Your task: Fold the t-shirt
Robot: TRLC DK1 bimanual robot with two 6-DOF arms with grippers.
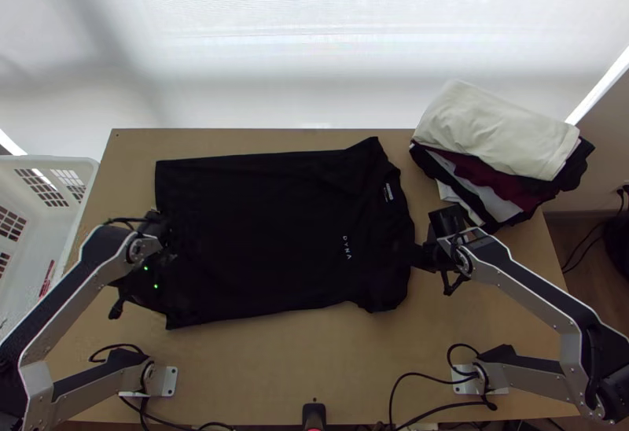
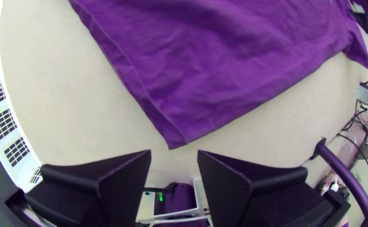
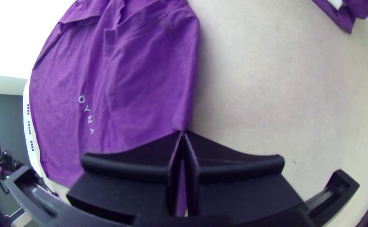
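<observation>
Here, the right tool [image 1: 419, 258] pinches the t-shirt [image 1: 275, 230] at its edge.

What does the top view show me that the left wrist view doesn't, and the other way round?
Top view: the pile of folded clothes, cream cloth uppermost, and the small white label at the neck of the dark cloth t-shirt.

Left wrist view: the gap between the left gripper's flat black fingers.

Both: that t-shirt, the light wooden table and the white plastic basket.

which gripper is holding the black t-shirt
The right gripper: its fingers are closed on the edge of the t-shirt, while the left gripper stands open.
</observation>
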